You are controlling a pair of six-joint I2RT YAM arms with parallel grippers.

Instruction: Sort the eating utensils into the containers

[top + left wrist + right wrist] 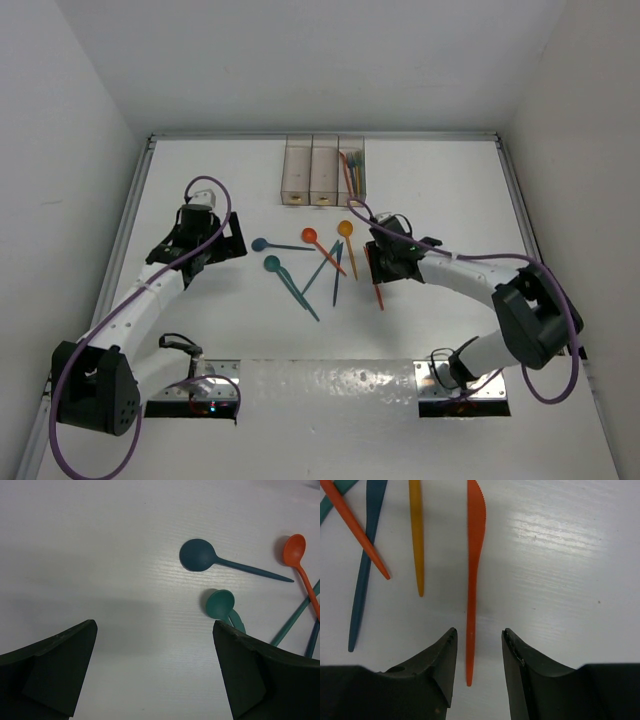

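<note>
Utensils (pixel 320 265) lie mostly loose on the table between the arms; I count roughly seven unsorted. Of the three containers (pixel 324 165), only the rightmost bin (pixel 352 200) holds a few, so I judge the job barely begun. Right gripper (pixel 479 632) open, jaws straddling the orange knife (pixel 472 580) handle, unclamped. Left gripper (pixel 154 625) open, empty, beside the teal spoon (pixel 220 604).

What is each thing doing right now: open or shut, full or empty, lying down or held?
Left gripper: open, holding nothing.
Orange knife: flat on the table, not gripped.
Right gripper: open, straddling the knife's handle.
Blue spoon: flat on the table, untouched.
Right bin: holds a few utensils.
Left bin: looks empty.
Middle bin: looks empty.
</note>
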